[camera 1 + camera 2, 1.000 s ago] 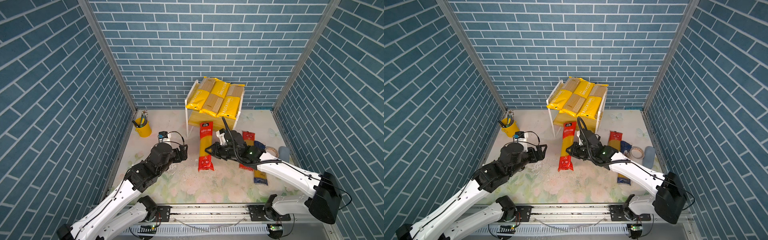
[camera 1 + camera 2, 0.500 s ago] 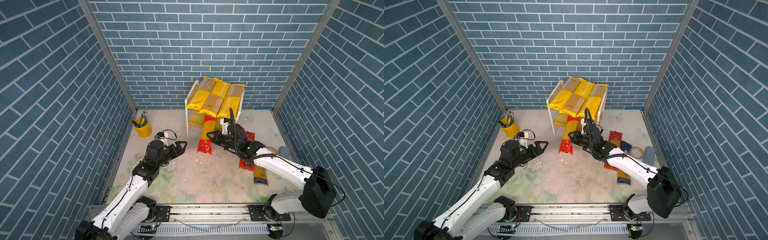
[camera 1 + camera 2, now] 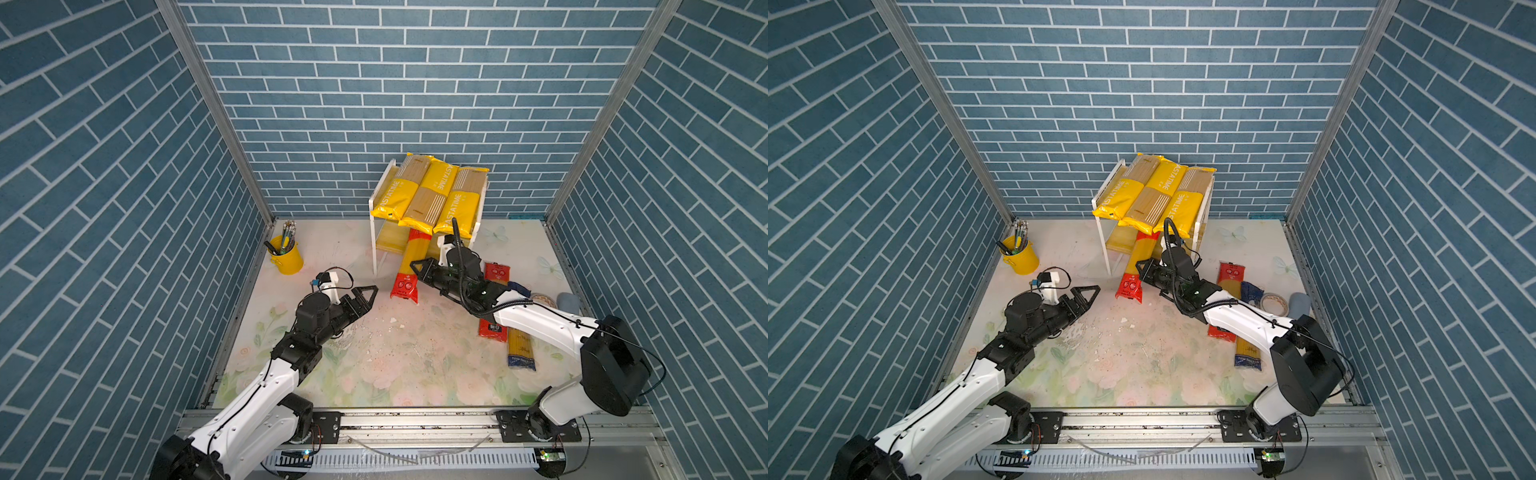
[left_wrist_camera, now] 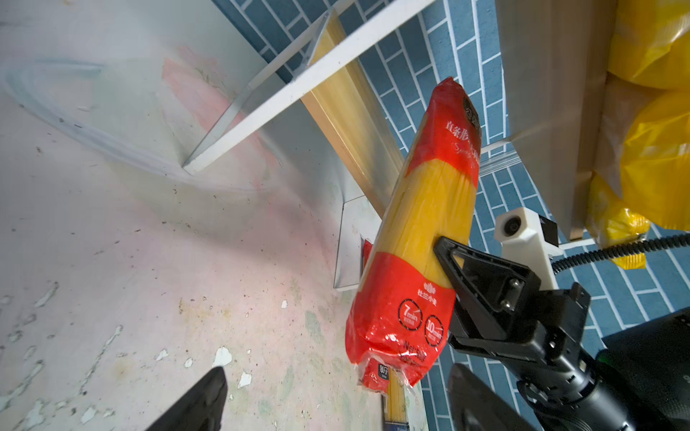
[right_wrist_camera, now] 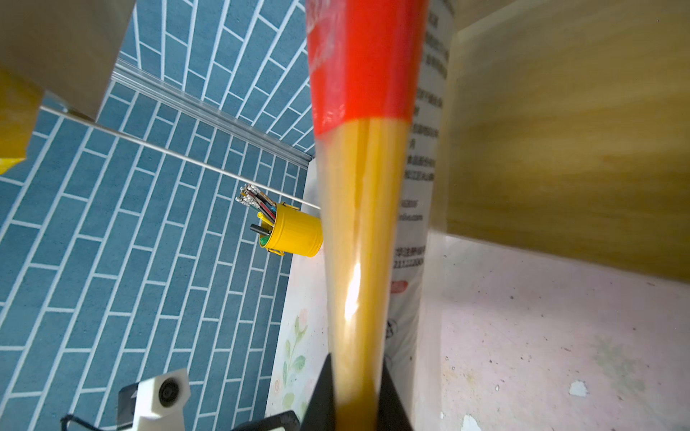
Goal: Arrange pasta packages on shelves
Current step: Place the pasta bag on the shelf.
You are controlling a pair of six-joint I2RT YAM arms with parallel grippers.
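Feeding the red-ended spaghetti bag (image 3: 410, 257), pinched tight in the right gripper (image 3: 417, 268), onto the lower shelf (image 3: 390, 246) just ahead. Next looks like push deeper, level it, release. Left gripper (image 3: 368, 297) gapes wide, empty.

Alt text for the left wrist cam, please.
A red-ended spaghetti bag, gripped at its clear middle by the right pincer, tilts with its far end pointing into the white-framed rack. The left pincer stands open in the foreground; yellow bags lie on the rack's top shelf.
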